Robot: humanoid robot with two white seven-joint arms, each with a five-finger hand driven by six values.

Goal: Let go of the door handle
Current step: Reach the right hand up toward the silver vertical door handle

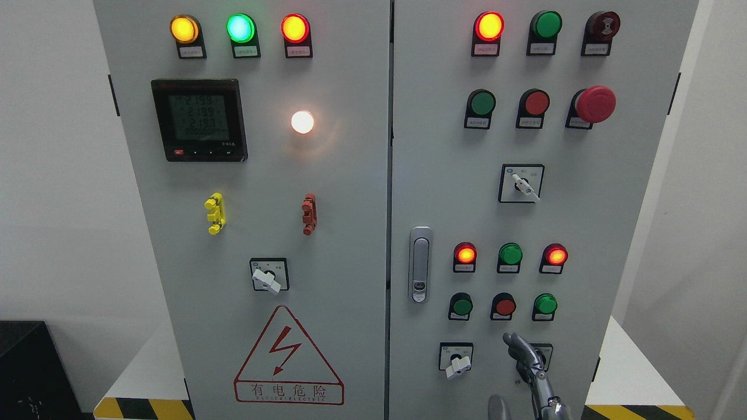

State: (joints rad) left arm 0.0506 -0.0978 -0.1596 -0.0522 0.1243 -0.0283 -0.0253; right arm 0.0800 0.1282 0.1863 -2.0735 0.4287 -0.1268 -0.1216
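Observation:
The silver door handle sits upright in its recess on the left edge of the right cabinet door, flush and closed. My right hand rises from the bottom edge, well below and to the right of the handle, not touching it. Its fingers are extended and hold nothing, with the thumb tip at the frame's bottom. The hand partly covers a rotary switch. The left hand does not show.
Both grey cabinet doors are closed, studded with indicator lamps, push buttons, a red emergency stop, rotary switches and a meter display. A danger sign marks the left door. A black box stands at lower left.

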